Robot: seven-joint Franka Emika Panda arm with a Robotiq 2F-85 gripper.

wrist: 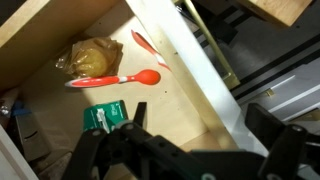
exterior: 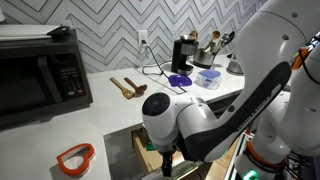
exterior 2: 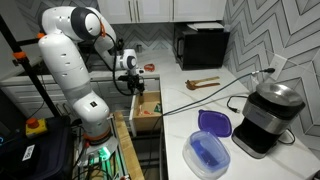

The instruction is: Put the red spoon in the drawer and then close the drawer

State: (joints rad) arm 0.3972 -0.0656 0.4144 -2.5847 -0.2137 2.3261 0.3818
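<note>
Now we are noting the red spoon [wrist: 120, 79] lying inside the open drawer [wrist: 196, 72] beside a yellow bag [wrist: 88, 58], with the gripper [wrist: 185, 145] spread and empty above it, and we are worrying that an off-centre push on the front could skew or jam it.

The red spoon [wrist: 115, 79], slender and red-orange, lies flat on the light wooden floor of the drawer [wrist: 190, 65], ahead of the gripper [wrist: 190, 150] and clear of its spread fingers. Its bowl points toward the white front, its handle away. The drawer stands pulled open, directly beneath the gripper.
</note>
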